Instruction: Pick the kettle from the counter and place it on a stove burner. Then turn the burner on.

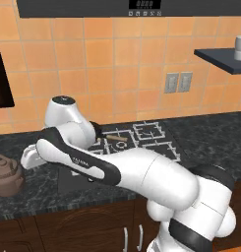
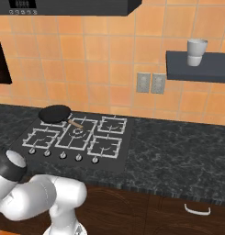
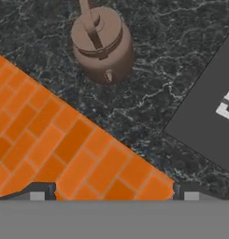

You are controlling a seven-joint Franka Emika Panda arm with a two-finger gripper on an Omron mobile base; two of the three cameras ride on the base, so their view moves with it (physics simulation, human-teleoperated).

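The kettle is seen upright on the table, left of the stove, untouched. The gripper is held off to the right of it, spread open, empty. Risk: thin handle missed w/ poor alignment, kettle tipped.

A: kettle matte brown. surface black-grey marbled.
B: wall tiles orange. stove dark grey, white grates. pan black. cup white.
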